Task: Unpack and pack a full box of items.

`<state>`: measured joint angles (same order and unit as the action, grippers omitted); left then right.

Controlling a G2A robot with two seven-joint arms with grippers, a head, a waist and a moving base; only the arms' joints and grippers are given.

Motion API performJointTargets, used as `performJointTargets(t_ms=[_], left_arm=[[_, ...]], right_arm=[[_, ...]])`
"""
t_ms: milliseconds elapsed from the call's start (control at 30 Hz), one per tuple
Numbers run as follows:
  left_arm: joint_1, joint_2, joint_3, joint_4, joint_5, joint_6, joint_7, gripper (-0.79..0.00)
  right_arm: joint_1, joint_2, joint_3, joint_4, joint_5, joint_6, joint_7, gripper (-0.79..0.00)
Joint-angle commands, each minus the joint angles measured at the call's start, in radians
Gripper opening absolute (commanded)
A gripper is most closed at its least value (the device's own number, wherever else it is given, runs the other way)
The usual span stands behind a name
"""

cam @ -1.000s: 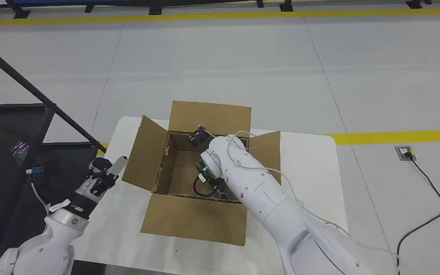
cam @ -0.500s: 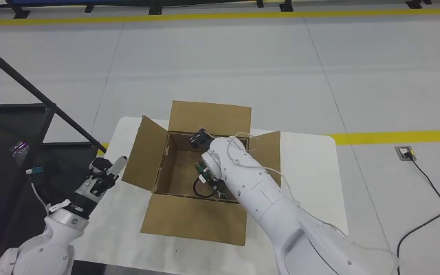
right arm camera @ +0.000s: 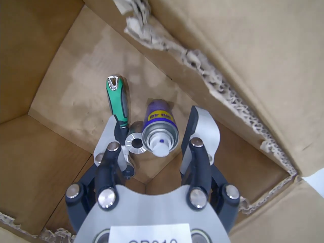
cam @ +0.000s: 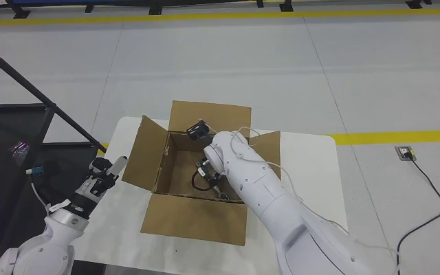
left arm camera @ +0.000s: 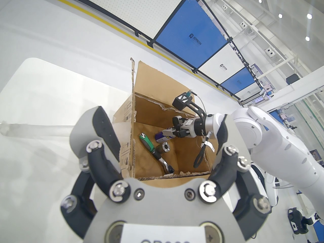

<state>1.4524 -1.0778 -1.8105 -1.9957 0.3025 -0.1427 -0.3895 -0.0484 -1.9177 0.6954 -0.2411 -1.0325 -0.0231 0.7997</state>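
The open right gripper point(right arm camera: 154, 118) has edged toward the box's point(cam: 206, 115) back wall, straddling the spray can point(right arm camera: 159, 123) on its floor, grasp likely next; left gripper point(left arm camera: 162, 120) open at the table's point(cam: 309, 161) left edge

Factory hall: yellow floor line point(cam: 206, 15), partition panels point(left arm camera: 189, 39), ceiling lights point(left arm camera: 280, 15).

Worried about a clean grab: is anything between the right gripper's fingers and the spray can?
The spray can lies between the fingers of the open right gripper, but a metal socket and green-handled ratchet crowd the gap on one side.
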Motion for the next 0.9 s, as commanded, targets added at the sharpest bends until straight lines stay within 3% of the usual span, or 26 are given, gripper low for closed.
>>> performJointTargets(t_ms=[0,233,267,367,600,733,867], left_arm=[[0.000,0.000,0.000,0.000,0.000,0.000,0.000,0.000],[0.000,0.000,0.000,0.000,0.000,0.000,0.000,0.000],[0.000,0.000,0.000,0.000,0.000,0.000,0.000,0.000],[0.000,0.000,0.000,0.000,0.000,0.000,0.000,0.000],[0.000,0.000,0.000,0.000,0.000,0.000,0.000,0.000],[0.000,0.000,0.000,0.000,0.000,0.000,0.000,0.000],[0.000,0.000,0.000,0.000,0.000,0.000,0.000,0.000]], right_arm=[[0.000,0.004,0.006,-0.014,0.000,0.001,-0.024,-0.246],[-0.030,0.029,0.026,-0.129,-0.027,0.043,-0.103,-0.219],[-0.041,0.036,0.031,-0.156,-0.033,0.053,-0.114,-0.191],[-0.087,0.063,0.051,-0.271,-0.065,0.076,-0.128,0.000],[-0.300,0.159,0.119,-0.751,-0.277,0.151,0.020,0.000],[-0.473,0.211,0.182,-1.061,-0.406,0.122,0.117,0.000],[-0.518,0.222,0.193,-1.132,-0.456,0.113,0.136,0.000]])
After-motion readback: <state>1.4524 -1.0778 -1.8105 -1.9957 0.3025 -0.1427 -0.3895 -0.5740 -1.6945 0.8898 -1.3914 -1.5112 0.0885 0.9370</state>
